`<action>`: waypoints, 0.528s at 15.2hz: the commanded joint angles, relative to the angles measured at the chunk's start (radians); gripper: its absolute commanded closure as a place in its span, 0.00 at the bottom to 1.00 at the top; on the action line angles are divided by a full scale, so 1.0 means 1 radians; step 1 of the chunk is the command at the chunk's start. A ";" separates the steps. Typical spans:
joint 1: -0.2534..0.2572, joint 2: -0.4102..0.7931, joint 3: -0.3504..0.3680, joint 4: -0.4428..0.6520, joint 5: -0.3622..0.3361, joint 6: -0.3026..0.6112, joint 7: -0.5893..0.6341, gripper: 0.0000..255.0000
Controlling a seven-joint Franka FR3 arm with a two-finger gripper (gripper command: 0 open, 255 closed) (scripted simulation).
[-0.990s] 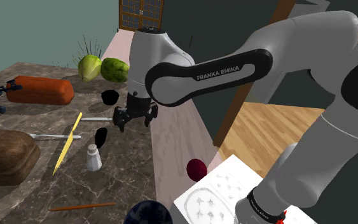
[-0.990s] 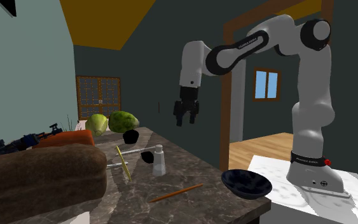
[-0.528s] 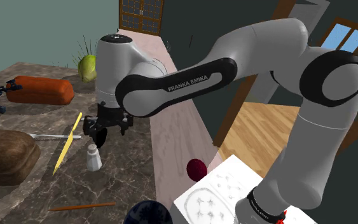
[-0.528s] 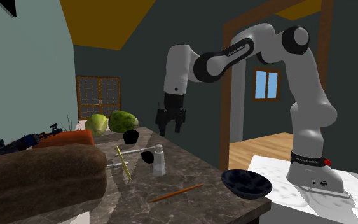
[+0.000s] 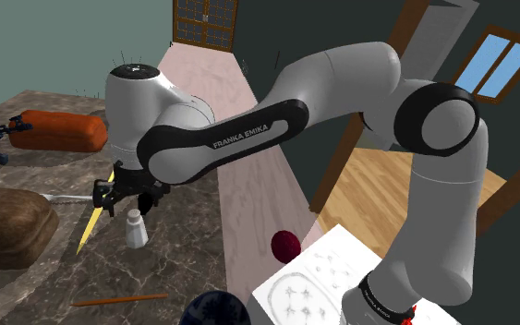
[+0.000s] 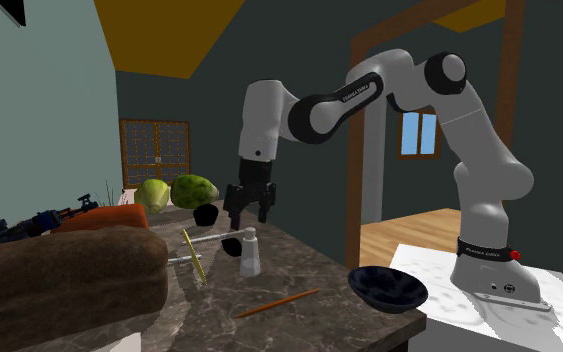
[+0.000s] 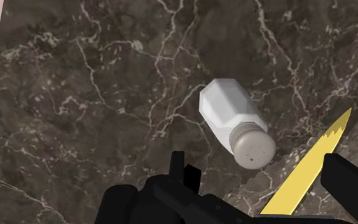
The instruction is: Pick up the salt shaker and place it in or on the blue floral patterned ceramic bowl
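1. Bowl: dark blue, sits at the counter's corner nearest the stand. Only a dark inside shows in the second exterior view.
2. Salt shaker: white with a grey perforated cap, upright on the counter, well apart from the bowl and just beside the yellow knife.
3. Gripper: fingers spread apart with nothing between them. It hangs just above the shaker without touching it.
4. Counter: dark marble with white veins. It also carries a brown loaf, an orange stick, a red-orange cylinder and two green round vegetables.
5. Room: teal wall, wood floor through a doorway, blue window.
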 commanded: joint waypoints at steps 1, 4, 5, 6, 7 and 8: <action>0.004 0.016 -0.005 -0.003 -0.010 0.018 0.006 0.00; 0.009 0.036 -0.012 -0.009 -0.022 0.042 0.014 0.00; 0.009 0.036 -0.012 -0.009 -0.022 0.042 0.013 0.00; 0.009 0.036 -0.012 -0.009 -0.022 0.042 0.013 0.00; 0.009 0.036 -0.012 -0.009 -0.022 0.042 0.013 0.00; 0.009 0.036 -0.012 -0.009 -0.022 0.042 0.013 0.00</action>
